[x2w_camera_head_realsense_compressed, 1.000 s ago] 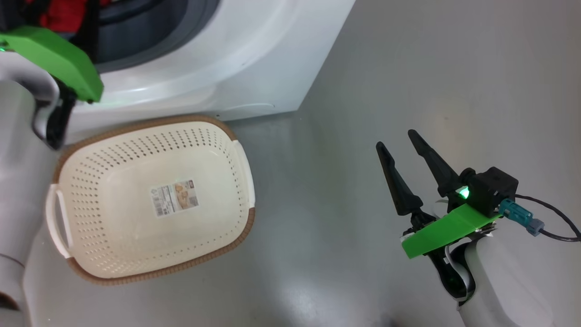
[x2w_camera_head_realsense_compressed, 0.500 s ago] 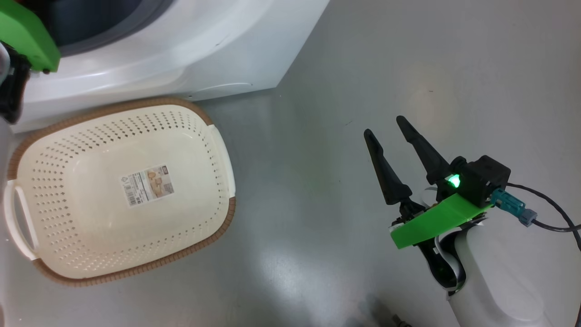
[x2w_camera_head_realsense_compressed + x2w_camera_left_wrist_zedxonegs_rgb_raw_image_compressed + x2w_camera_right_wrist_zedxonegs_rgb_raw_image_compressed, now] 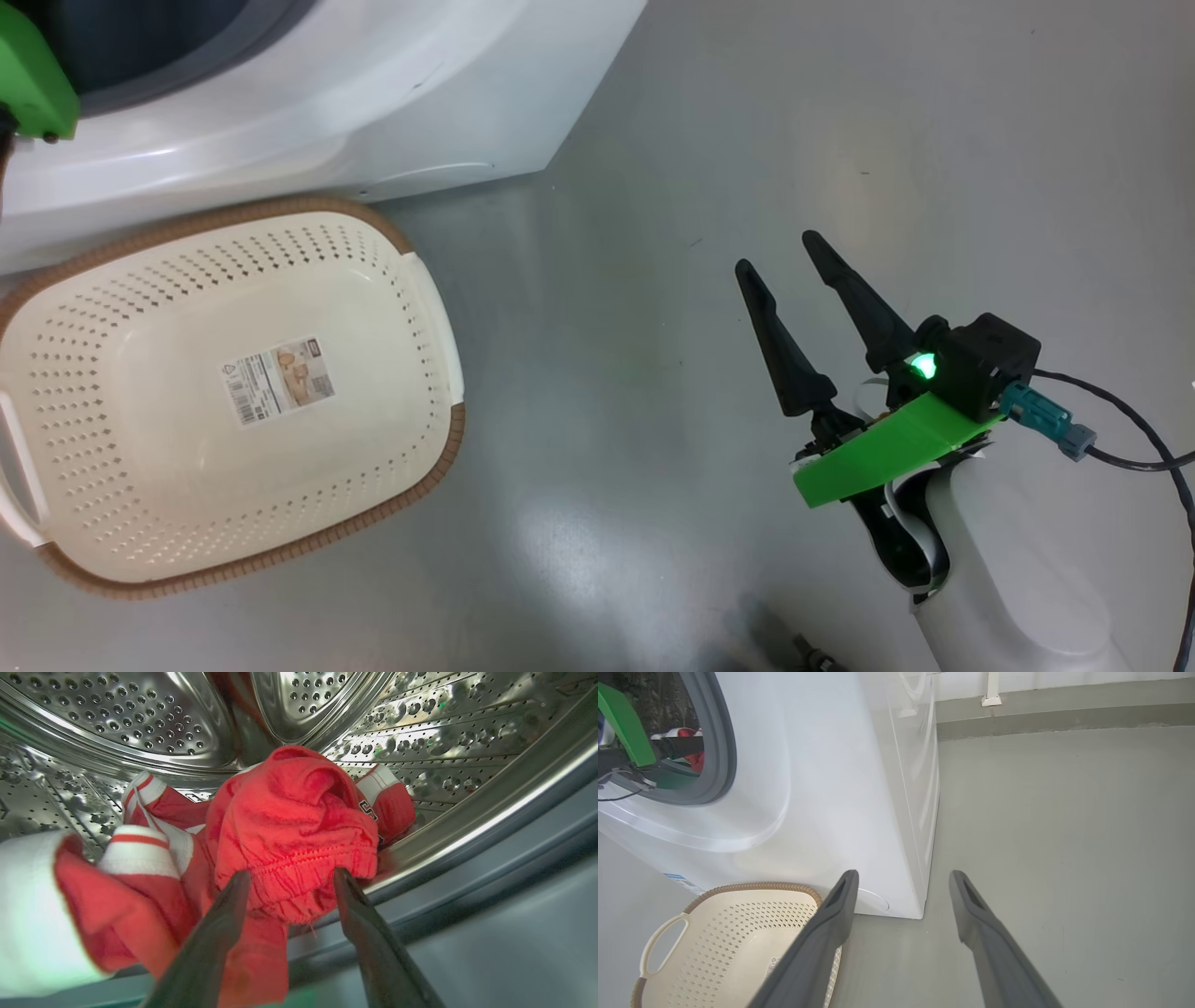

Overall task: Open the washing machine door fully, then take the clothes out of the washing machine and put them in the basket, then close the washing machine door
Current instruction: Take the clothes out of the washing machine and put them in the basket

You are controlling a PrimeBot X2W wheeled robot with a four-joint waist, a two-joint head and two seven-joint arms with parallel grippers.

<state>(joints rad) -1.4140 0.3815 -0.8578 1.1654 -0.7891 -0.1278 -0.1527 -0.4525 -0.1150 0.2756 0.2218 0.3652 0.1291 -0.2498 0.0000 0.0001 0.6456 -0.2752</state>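
The left gripper (image 3: 289, 877) stands wide open inside the steel drum (image 3: 140, 718). Its two dark fingers (image 3: 219, 933) flank a bunched fold of the red clothes (image 3: 289, 812). The frames show no pinch on the cloth.

The fold's gathered elastic hem runs across the frame from one fingertip to the other and faces the camera. Striped white trim lies at the left of the heap. A second white-trimmed piece with dark print lies at the upper right, against the drum wall.

The right gripper (image 3: 780, 254) is also spread wide and holds nothing. It hangs over the bare grey floor (image 3: 653, 140) at the right of the head view, fingers pointing toward the top of the frame.

The basket (image 3: 439, 308) stands on the floor just before the washing machine (image 3: 420, 93), mouth up. Its long axis runs from the lower left to the upper right of the frame, handle to handle. A paper label (image 3: 277, 378) lies on its bottom.

Against the earlier head frames the whole picture has slid left, so the camera turned. The basket keeps its place before the machine, and its left handle is now cut by the frame edge. The left arm's green cover (image 3: 28, 75) has shrunk into the upper left corner. The right gripper keeps the same spread.
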